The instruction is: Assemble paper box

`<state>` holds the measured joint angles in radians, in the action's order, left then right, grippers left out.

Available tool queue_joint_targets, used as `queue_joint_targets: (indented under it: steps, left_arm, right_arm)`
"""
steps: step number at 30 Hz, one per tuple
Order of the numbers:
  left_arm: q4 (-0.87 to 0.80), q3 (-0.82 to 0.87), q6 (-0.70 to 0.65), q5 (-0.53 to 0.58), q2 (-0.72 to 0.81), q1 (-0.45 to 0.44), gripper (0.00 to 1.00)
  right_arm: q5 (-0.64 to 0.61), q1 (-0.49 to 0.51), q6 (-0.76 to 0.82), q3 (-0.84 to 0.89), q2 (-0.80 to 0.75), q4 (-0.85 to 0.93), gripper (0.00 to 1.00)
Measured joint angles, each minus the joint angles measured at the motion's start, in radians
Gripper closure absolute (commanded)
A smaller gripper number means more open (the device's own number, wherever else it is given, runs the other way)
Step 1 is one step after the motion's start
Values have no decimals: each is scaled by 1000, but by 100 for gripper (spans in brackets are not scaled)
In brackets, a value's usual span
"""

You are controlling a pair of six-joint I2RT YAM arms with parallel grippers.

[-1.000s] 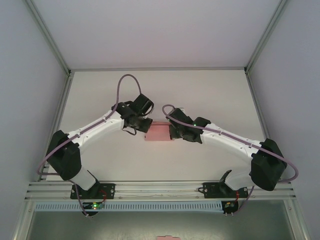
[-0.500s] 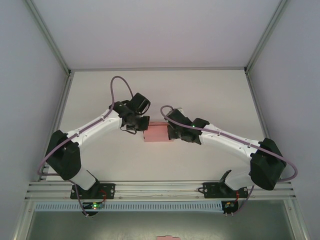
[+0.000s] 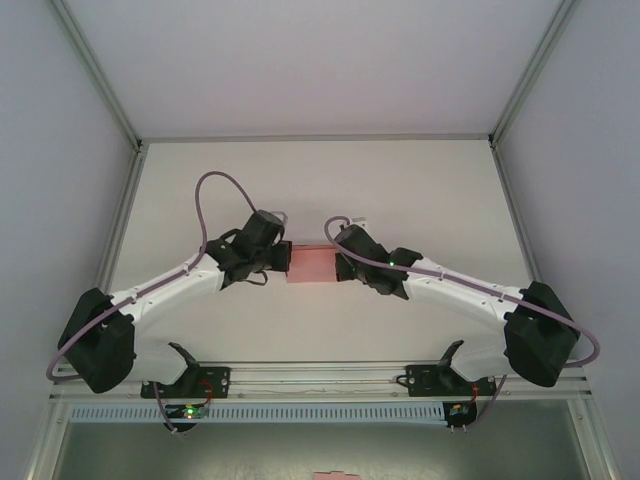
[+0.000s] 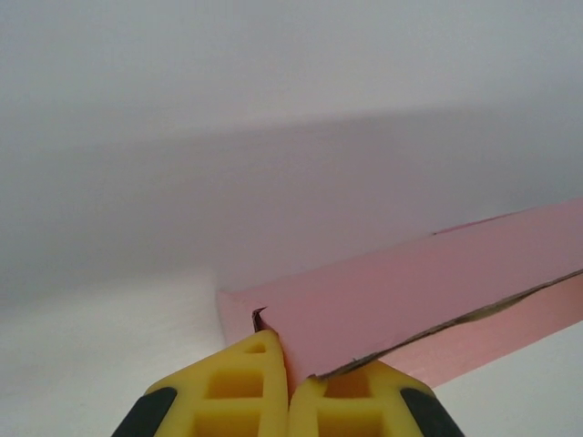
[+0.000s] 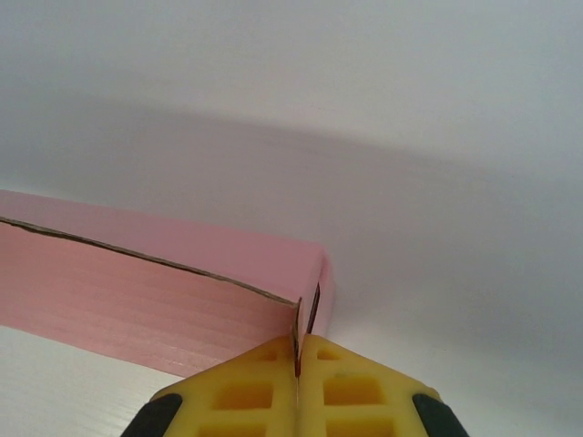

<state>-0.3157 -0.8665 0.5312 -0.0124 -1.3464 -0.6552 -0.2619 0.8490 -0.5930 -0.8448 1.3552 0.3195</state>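
The pink paper box point(image 3: 312, 264) lies as a small shallow rectangle at the middle of the white table, between my two wrists. My left gripper point(image 3: 283, 258) is at its left end. In the left wrist view the yellow fingers point(image 4: 246, 382) are shut on a thin pink wall of the box point(image 4: 428, 291), pinched at the gripper point(image 4: 287, 350). My right gripper point(image 3: 340, 262) is at the right end. In the right wrist view it point(image 5: 298, 350) is shut on the edge of the end wall of the box point(image 5: 137, 291).
The table point(image 3: 420, 190) is bounded by aluminium frame posts point(image 3: 95, 75) at the back corners and by rails point(image 3: 320, 375) along the near edge by the arm bases. A tiny pink fragment point(image 3: 335, 476) shows at the bottom edge.
The left arm has dropped and swung outward, its elbow now lower left, and its wrist shifted slightly left and down. The box and the right gripper have hardly moved.
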Motion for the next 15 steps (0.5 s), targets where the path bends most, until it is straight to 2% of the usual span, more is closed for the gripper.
queue_joint_targets:
  steps: [7,12,13,14,15]
  left_arm:
    - [43,17,-75,148,-13,-60,100]
    - [147,72,-82,194,-14,-80,100]
    - [177,93,-82,205,-10,-86,100]
    - [201,109,-82,220,-6,-93,100]
    - [219,119,-82,235,-6,-100,100]
  right_arm:
    - [-40,11,46,92,-40,-143,100]
    - [-45,18,70,159,-77,-229,100]
    - [-47,20,73,177,-86,-254,96]
    - [-47,22,74,191,-93,-275,80]
    - [-46,23,74,204,-101,-290,71]
